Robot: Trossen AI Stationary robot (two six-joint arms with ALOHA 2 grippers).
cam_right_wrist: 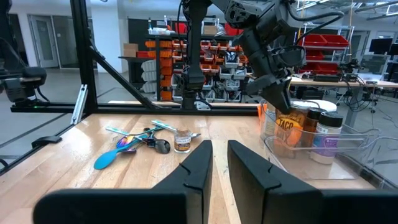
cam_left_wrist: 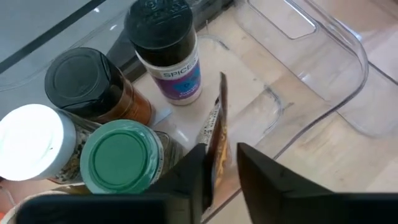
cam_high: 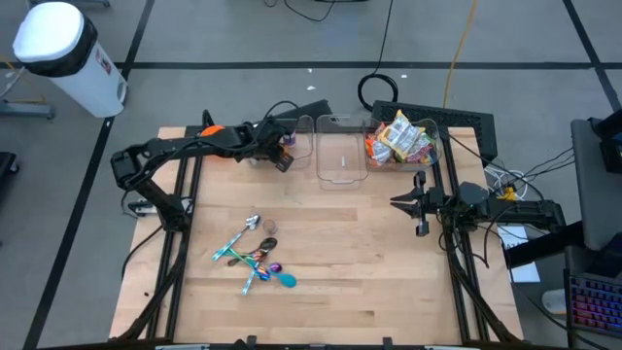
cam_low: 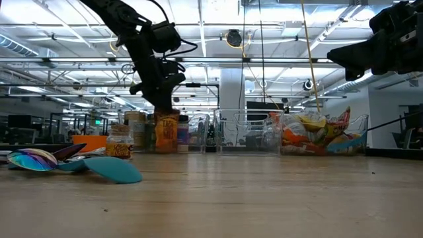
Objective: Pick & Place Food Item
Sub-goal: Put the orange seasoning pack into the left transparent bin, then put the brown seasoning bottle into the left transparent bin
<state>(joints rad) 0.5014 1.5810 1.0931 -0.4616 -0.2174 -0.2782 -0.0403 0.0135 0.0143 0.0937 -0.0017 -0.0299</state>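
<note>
A brown taco seasoning packet (cam_left_wrist: 216,134) stands on its lower edge in the clear bin (cam_high: 296,126) at the table's far left-centre, beside several spice jars (cam_left_wrist: 165,43). My left gripper (cam_left_wrist: 222,152) slants down into this bin, open a little, with a finger on each side of the packet's top. The low view shows the packet (cam_low: 166,132) upright under that gripper (cam_low: 162,99). My right gripper (cam_right_wrist: 219,149) waits level at the table's right side (cam_high: 397,202), a narrow gap between its fingers and nothing in it. My left gripper straddles the packet's top edge (cam_left_wrist: 219,118) from above, slanting down, its fingers across the thin packet. The packet lies close against one finger (cam_left_wrist: 196,171), and a gap shows between it and the other. I cannot tell whether it touches. The packet stands on the bin floor.
An empty clear bin (cam_high: 340,160) stands in the middle at the far edge, and a bin of snack packets (cam_high: 400,141) to its right. Coloured spoons (cam_high: 255,258) and a small jar (cam_right_wrist: 182,140) lie on the near-left wood.
</note>
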